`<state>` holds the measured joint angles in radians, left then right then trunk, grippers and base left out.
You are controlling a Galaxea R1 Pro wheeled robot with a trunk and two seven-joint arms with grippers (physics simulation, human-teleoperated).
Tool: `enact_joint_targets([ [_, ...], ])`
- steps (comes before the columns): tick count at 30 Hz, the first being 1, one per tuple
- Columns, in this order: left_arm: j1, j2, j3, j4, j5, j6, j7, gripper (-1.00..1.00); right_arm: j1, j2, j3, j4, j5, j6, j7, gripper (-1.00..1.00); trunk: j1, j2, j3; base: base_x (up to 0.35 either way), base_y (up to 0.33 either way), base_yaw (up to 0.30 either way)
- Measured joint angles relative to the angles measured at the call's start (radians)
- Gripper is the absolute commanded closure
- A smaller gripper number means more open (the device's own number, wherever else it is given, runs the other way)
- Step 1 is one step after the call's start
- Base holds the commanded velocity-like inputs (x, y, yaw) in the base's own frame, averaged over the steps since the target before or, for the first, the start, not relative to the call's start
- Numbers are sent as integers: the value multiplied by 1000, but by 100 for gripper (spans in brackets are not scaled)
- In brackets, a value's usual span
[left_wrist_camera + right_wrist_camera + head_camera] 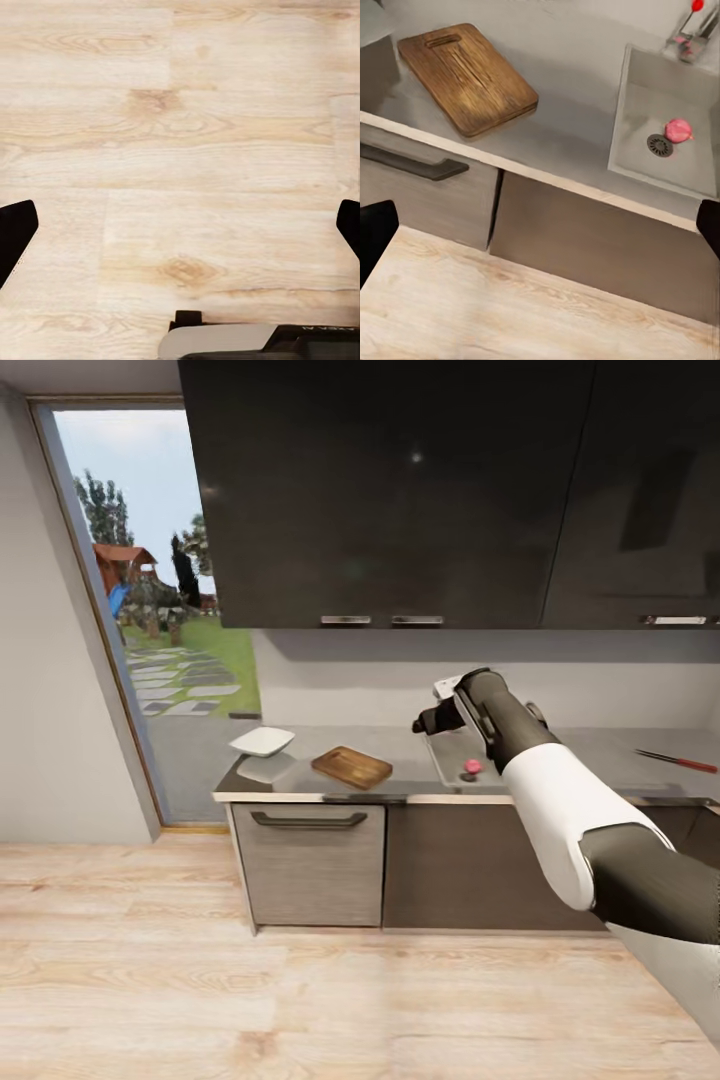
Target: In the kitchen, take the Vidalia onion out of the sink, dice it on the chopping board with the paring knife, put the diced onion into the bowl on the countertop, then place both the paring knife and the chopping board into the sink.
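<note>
The Vidalia onion (472,766), a small pink ball, lies in the grey sink (448,752) next to the round drain (660,145); in the right wrist view the onion (678,130) rests on the floor of the sink (641,90). My right gripper (428,720) hovers above the sink's left side, open (540,232) and empty. The brown chopping board (351,766) (469,77) lies on the countertop (400,745) left of the sink. A white bowl (262,740) sits at the counter's left end. The red-handled paring knife (678,761) lies far right. My left gripper (180,232) hangs open over the floor.
Dark upper cabinets (400,490) hang over the counter. Below it are a grey drawer (308,865) with a dark handle and dark cabinet fronts (585,240). A tall window (150,620) stands at the left. The faucet with red knob (694,30) rises behind the basin. Light wood floor (180,150) lies below.
</note>
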<state>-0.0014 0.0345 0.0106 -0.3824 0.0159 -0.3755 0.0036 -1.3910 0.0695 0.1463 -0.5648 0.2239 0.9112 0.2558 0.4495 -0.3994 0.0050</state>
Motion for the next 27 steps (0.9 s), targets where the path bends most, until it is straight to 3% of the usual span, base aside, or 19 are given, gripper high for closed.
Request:
enact_joint_targets([
  [13, 0, 16, -1, 172, 0, 0, -2, -100, 0, 0, 211, -87, 2, -5, 189, -100, 0, 0, 0, 79, 23, 0],
  [17, 0, 37, 0, 187, 1, 0, -7, -100, 0, 0, 228, -94, 3, -7, 226, -100, 0, 0, 0, 306, 0, 0],
  [23, 0, 43, -1, 190, 1, -2, -8, -100, 0, 1, 234, -95, 2, -8, 257, -100, 0, 0, 0, 327, 1, 0],
  [27, 0, 46, -1, 189, 1, -2, -8, -100, 0, -1, 289, -96, 1, -9, 308, -100, 0, 0, 0, 331, 42, 0],
])
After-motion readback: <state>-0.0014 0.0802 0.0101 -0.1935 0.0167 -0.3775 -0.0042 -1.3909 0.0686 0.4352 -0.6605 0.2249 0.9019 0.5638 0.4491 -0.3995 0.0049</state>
